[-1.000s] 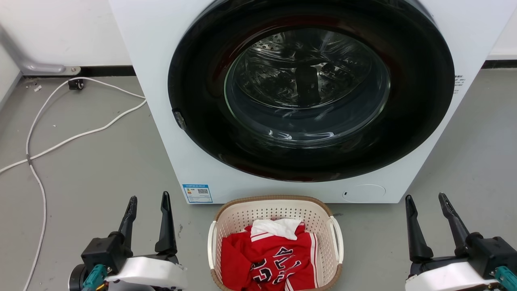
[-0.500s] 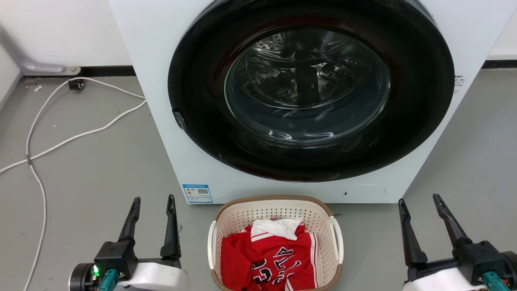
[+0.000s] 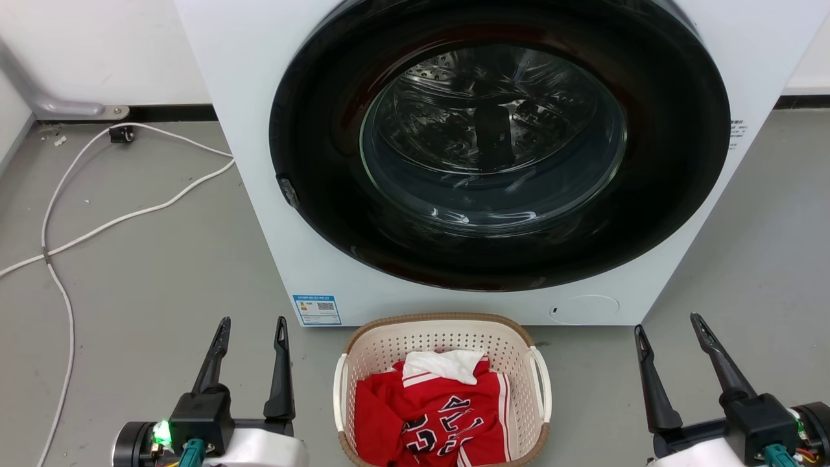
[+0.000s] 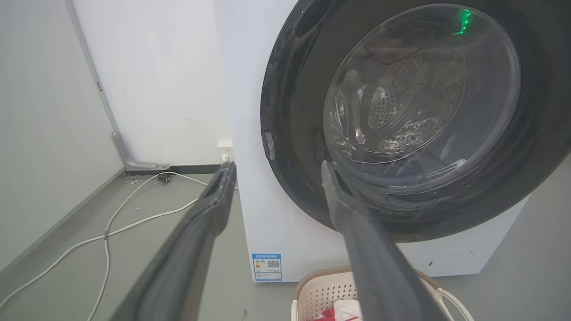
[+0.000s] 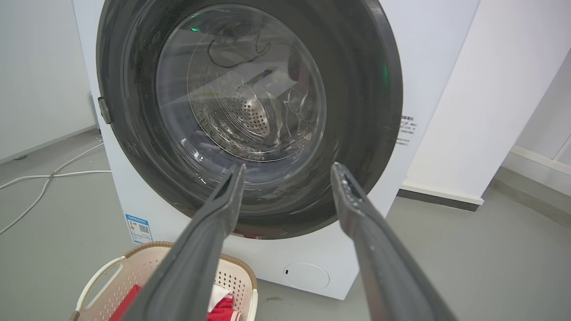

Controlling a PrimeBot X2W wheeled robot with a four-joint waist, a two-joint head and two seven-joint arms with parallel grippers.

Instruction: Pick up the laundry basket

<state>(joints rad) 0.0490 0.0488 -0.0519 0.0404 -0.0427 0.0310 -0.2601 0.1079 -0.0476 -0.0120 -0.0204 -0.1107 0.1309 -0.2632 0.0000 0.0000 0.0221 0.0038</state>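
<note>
The laundry basket, cream and perforated with a brown rim and white side handles, sits on the floor right in front of the washer, holding red and white clothes. My left gripper stands open to the basket's left, well apart from it. Open too, my right gripper is off to the basket's right with floor between. The left wrist view catches the basket at the bottom, and in the right wrist view the basket lies at the lower left. Nothing is held between either pair of fingers.
The washer's round dark door is closed directly behind the basket. White cables trail over the grey floor at the left. A white wall and a pipe stand at the back left.
Both grippers have drawn slightly lower in the head view and edged inward toward the basket. The basket and washer have not moved.
</note>
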